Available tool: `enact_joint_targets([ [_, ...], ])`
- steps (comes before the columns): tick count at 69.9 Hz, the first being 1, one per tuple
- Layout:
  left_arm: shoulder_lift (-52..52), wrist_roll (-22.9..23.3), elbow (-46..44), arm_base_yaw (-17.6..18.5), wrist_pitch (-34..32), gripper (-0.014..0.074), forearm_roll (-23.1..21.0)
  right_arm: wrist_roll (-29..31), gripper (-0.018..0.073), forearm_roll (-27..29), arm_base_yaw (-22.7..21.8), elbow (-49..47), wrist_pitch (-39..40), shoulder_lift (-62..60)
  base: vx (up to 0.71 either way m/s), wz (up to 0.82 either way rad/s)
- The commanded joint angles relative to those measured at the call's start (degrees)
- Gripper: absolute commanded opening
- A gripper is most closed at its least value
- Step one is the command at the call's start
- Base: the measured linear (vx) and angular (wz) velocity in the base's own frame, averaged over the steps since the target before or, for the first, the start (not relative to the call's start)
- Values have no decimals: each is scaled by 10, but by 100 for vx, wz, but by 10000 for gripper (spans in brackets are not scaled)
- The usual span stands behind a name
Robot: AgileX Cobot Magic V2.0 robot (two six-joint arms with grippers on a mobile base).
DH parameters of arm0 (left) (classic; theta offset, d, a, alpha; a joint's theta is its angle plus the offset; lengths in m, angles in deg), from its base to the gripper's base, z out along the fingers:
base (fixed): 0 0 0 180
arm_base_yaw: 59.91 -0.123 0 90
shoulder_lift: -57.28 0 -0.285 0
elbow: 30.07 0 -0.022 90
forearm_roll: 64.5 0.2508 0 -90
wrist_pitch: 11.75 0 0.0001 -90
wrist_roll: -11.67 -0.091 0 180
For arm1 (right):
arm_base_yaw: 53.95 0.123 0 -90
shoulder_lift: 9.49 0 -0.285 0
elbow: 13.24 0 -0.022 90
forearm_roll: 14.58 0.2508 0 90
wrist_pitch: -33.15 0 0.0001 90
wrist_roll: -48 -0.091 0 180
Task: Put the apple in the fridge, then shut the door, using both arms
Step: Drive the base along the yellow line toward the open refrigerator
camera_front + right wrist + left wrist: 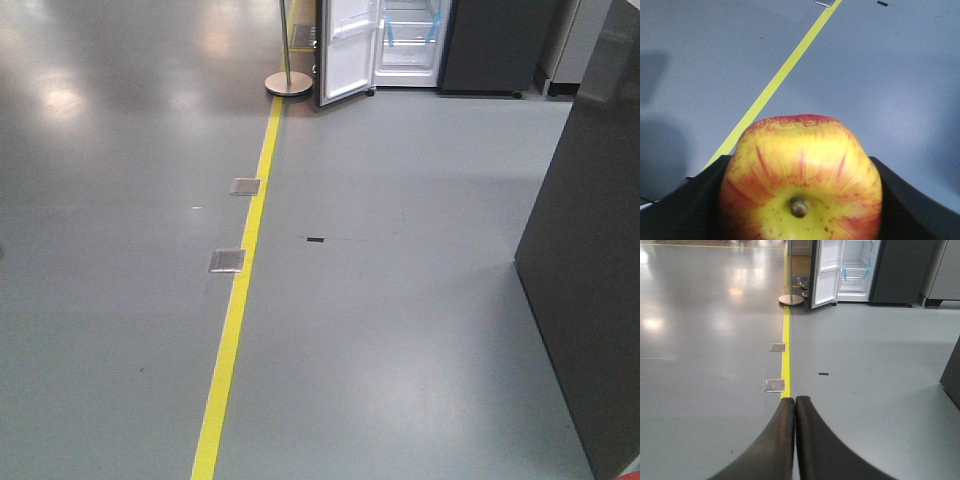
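1. Carrying leg of the job, by the look of it; apple (800, 145) clamped between the black fingers (685, 205) of the right gripper (799, 165), stem end turned toward the wrist camera, yellow round the dimple, streaked red higher up; beneath it only grey floor and the yellow floor line (775, 82).
2. Over on the left: left gripper (795, 401) pinched shut, tip against tip, nothing caught between; aimed low along the floor toward the far end of the room.
3. Far ahead in the front view: fridge (408, 45) standing open; door (348, 50) swung out to the left, white lining and clear bins showing; lit shelves inside with blue tape strips; too small to tell which shelf has room.
4. Apple not in the fridge yet, and well apart from it; just left of the door, a silver pole base (288, 84) at the head of the yellow line; two metal floor plates (227, 260) beside the line, nearer in; a dark cabinet side (590, 250) close on the right.
5. Next move, as a judgement: roll the base forward; keep the right grip firm; steer between pole base and cabinet; stop square to the open compartment.
6. After that: lift the apple to a shelf and let go; save the empty left arm for the door; probably tight on the pole side when reaching round the door's outer face.
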Motion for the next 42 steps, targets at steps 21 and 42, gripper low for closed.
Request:
enact_joint_targets([
  [21,-3,5,-18,2,-36,-6,0,2,381,5,-1,-15,36,5,31,-11],
  [42,-3,5,-18,2,-36,-6,0,2,381,5,-1,-15,36,5,33,-4],
])
